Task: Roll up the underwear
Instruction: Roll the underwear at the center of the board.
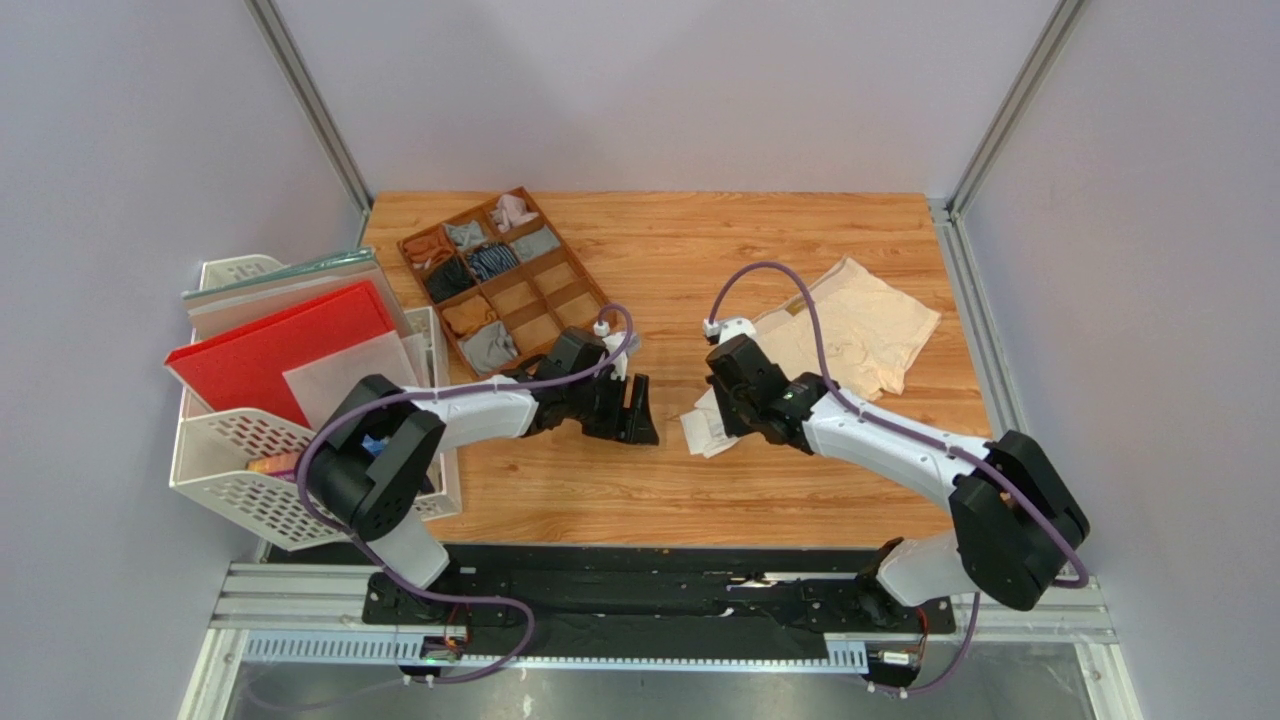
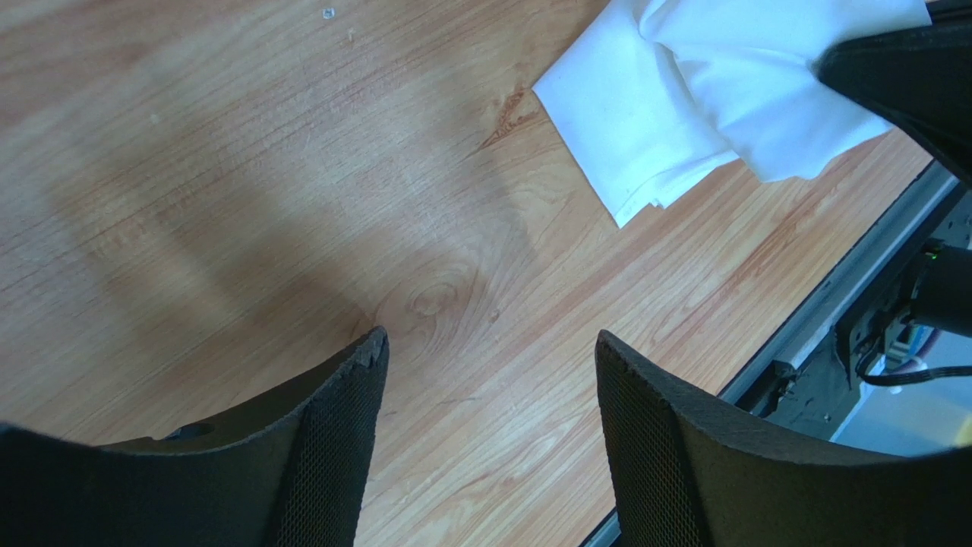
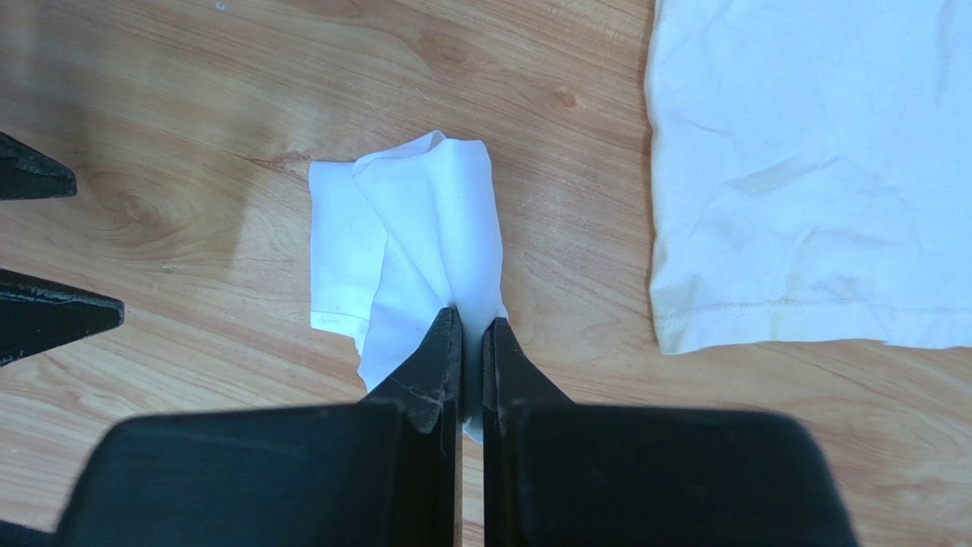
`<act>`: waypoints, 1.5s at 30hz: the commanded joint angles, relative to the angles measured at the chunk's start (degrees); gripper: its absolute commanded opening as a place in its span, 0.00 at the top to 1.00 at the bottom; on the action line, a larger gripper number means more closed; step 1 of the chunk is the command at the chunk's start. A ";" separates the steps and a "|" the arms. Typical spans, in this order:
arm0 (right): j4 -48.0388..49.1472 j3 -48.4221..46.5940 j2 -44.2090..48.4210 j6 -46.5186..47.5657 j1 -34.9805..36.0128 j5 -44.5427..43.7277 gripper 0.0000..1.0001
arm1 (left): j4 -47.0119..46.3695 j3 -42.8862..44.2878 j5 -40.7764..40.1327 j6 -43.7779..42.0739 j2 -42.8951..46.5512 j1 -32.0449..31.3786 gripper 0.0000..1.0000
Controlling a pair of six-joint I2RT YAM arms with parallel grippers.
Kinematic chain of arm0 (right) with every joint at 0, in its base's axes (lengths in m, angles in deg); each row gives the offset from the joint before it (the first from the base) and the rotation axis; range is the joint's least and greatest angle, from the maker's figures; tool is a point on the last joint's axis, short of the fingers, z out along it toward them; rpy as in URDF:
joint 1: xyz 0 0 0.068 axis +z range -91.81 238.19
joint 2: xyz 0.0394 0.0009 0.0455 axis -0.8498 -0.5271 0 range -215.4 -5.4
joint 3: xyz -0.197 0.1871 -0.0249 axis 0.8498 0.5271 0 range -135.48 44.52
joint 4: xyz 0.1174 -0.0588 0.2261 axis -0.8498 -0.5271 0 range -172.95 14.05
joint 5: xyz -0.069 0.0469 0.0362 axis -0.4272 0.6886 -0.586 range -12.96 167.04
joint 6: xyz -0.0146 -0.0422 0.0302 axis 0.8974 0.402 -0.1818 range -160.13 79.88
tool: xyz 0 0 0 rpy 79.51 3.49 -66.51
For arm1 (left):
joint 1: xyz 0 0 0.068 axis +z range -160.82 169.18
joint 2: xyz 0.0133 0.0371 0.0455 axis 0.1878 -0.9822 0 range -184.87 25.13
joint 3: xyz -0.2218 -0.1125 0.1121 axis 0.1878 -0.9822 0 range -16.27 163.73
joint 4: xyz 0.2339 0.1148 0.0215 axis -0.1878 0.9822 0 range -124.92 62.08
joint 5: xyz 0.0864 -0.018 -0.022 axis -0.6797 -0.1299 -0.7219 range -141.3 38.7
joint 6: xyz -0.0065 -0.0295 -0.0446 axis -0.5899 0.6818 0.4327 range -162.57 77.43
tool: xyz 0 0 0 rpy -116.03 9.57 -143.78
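Note:
The white underwear lies folded into a small bundle on the wooden table, near its front edge. My right gripper is shut on the bundle's near edge, with cloth pinched between the fingers. My left gripper hovers open over bare wood just left of the bundle, holding nothing. Its fingertips show at the left edge of the right wrist view. The cream-beige underwear lies spread flat to the right behind the right arm.
A brown divided tray with small rolled garments sits at the back left. A white basket with a red folder and boards stands at the table's left edge. The metal rail runs along the front edge.

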 commanded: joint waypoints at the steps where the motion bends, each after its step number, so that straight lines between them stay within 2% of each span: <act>1: -2.47 -3.51 -3.04 1.40 3.13 -10.17 1.00 | -6.90 -0.56 2.81 4.03 -1.07 -0.14 0.28; 5: -2.55 -4.04 -5.50 1.05 4.27 -12.36 1.00 | -7.95 -0.12 2.81 4.47 -2.30 -0.05 0.29; 14: -8.09 -9.75 -11.92 -0.10 9.01 -23.25 1.00 | -10.67 -0.56 3.42 5.70 -3.09 -0.14 0.31; 18: -12.30 -14.40 -17.00 -2.64 12.27 -29.50 1.00 | -11.82 -0.91 3.16 6.22 -3.45 -0.23 0.33; 28: -21.26 -22.14 -25.01 -9.59 16.66 -35.30 1.00 | -13.40 -1.35 2.90 7.45 -3.36 -0.05 0.42; 35: -22.43 -23.64 -26.17 -13.19 17.28 -33.12 0.97 | -17.88 -1.44 4.39 9.83 -6.08 -0.05 0.43; 37: -21.11 -22.94 -25.29 -12.85 17.28 -31.54 0.94 | -19.55 -1.09 4.83 11.05 -7.75 -0.05 0.44; 41: -17.59 -20.92 -23.09 -12.05 16.93 -27.93 0.79 | -22.36 -0.74 5.01 12.81 -9.25 -0.23 0.46; 45: -15.22 -18.81 -21.51 -13.02 16.67 -25.91 0.78 | -23.34 -1.44 3.87 14.05 -9.77 -0.23 0.46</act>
